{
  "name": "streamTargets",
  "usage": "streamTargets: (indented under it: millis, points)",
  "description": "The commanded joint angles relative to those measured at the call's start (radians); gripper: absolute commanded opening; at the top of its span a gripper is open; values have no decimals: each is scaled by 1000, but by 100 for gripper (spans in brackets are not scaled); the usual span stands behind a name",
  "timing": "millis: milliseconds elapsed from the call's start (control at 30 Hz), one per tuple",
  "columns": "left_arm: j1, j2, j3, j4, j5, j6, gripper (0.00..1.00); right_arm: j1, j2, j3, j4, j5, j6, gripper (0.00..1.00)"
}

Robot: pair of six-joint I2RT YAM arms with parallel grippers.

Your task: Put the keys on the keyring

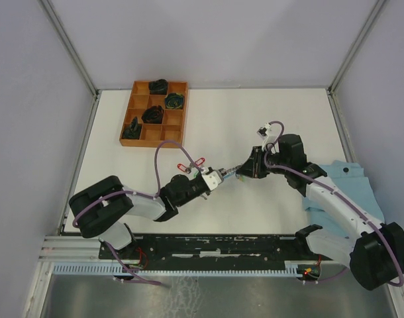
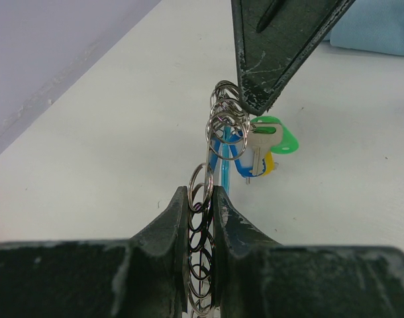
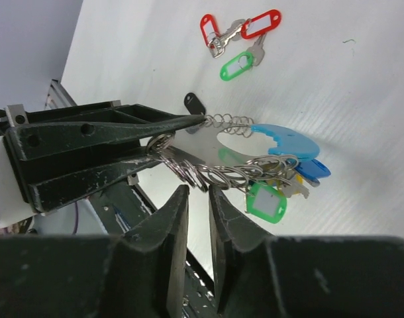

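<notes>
Left gripper (image 1: 217, 177) is clamping one end of the keyring (image 1: 231, 173) mid-table. Right gripper (image 1: 245, 170) is meeting the other end. The ring's long axis is running straight between the two tips, left to right. Loose keys (image 1: 192, 164) are lying on the table just past the left wrist on the far side, so they're nearer the left arm and well apart from the right tips.

Left wrist view: own fingers (image 2: 179, 212) are squeezing the stack of split rings (image 2: 201, 218), and the chain is running straight away from the camera. The right gripper's tip (image 2: 257, 99) is touching the top rings. A green tag (image 2: 276, 136) and a key already on the ring are hanging just beside it.

Right wrist view: own fingers (image 3: 179, 212) are standing with a narrow gap, with the rings just above the tips. They're free, not pinching a ring. The light-blue sleeve (image 3: 281, 142) is bowing off to the right. The loose red tags (image 3: 255, 25) and the loose green tag (image 3: 235, 66) are sitting ahead of this gripper, beyond the ring.

My read: the fetch depends on the right arm taking the ring and the left letting go to reach the keys.
</notes>
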Motion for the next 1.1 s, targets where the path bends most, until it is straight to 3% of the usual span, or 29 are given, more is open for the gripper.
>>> streamTargets:
  millis: [0, 300, 633, 1067]
  points:
    - [-4, -48, -4, 135, -12, -37, 3, 3, -41, 48, -56, 68, -63, 27]
    - [-2, -59, -12, 136, -13, -49, 3, -6, -66, 30, -20, 94, -33, 30]
    - [-2, -66, -16, 143, -4, -63, 3, -8, -47, 5, 66, 119, 32, 24]
    - [0, -65, -12, 166, 0, -91, 3, -7, -18, -17, 122, 61, 60, 24]
